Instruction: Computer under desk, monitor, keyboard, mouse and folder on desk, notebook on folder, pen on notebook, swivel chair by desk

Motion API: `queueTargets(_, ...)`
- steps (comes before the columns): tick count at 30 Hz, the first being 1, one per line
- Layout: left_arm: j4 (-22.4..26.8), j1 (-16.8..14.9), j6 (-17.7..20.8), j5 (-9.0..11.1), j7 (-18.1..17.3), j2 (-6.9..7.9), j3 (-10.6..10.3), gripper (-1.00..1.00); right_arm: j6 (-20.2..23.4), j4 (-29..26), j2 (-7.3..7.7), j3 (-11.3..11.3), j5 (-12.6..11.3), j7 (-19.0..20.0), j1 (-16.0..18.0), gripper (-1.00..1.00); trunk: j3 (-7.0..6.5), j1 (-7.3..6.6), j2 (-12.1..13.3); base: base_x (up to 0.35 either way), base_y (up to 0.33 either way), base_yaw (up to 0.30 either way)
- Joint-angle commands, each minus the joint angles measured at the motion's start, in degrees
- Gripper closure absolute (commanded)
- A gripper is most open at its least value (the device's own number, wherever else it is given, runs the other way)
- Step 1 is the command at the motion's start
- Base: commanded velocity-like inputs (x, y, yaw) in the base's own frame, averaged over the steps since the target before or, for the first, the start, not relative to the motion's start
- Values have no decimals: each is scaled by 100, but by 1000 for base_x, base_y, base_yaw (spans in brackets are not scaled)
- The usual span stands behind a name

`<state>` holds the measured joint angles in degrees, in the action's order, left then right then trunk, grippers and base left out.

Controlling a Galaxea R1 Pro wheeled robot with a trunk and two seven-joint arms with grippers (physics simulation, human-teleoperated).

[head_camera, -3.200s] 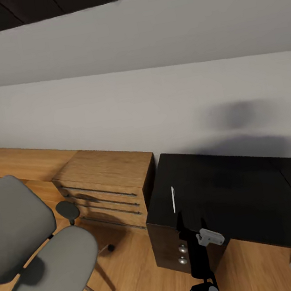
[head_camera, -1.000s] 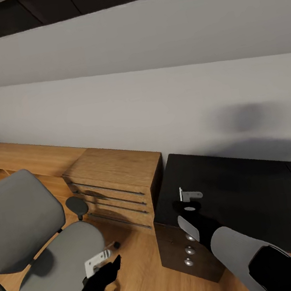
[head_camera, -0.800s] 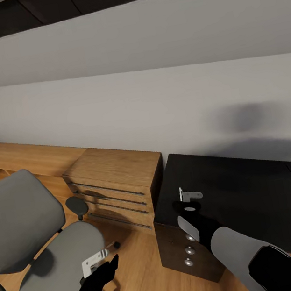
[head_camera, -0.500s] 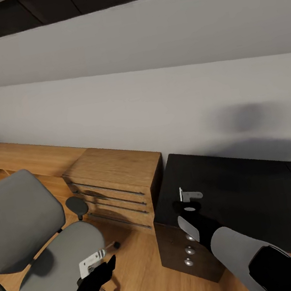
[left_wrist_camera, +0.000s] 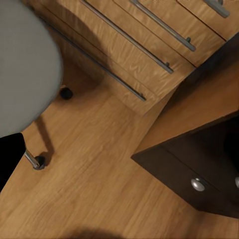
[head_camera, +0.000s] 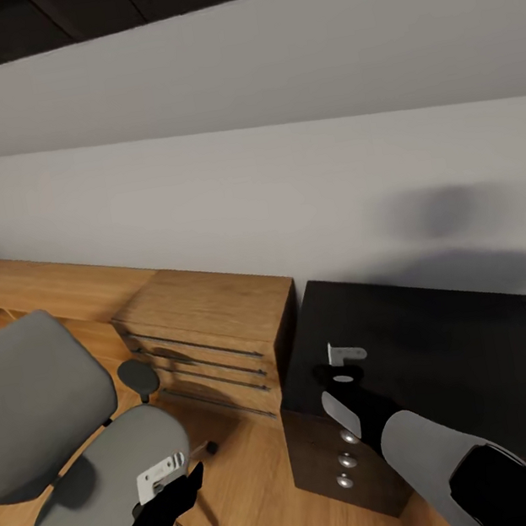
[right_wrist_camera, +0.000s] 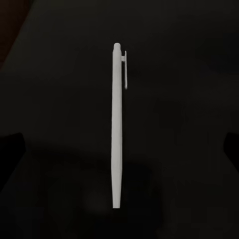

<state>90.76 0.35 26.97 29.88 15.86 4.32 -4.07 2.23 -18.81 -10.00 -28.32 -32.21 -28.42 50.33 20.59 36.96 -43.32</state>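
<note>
Slim white pen lies flat on matte black desk; both hands empty.

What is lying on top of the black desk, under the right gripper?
A white pen lies flat on the black desk, seen in the right wrist view. In the head view, the right gripper hangs over that spot and covers the pen. Nothing else shows on the desk's visible part.

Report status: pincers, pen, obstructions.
Right pincer above the pen, which lies flat on the black desk, ungrasped. Left pincer low by the swivel chair. Nothing seen around the pen.
</note>
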Motion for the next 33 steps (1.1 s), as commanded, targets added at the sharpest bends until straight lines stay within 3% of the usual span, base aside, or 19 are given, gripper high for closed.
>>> queueTargets(1, 12, 0, 10, 60, 56, 4, -13, -100, 25, -1, 0, -41, -17, -40, 6, -100, 6, 2, -6, 101, 6, 0)
queueTargets(15, 12, 0, 10, 62, 49, 7, -20, -100, 82, 95, 0, -51, 177, -44, 3, -100, 6, 2, -6, 149, 37, 0)
queueTargets(33, 195, 0, -40, 71, 20, 8, 10, -100, 1012, 360, 0, -34, 362, -60, 8, -100, 42, 46, -86, 19, 17, 0)
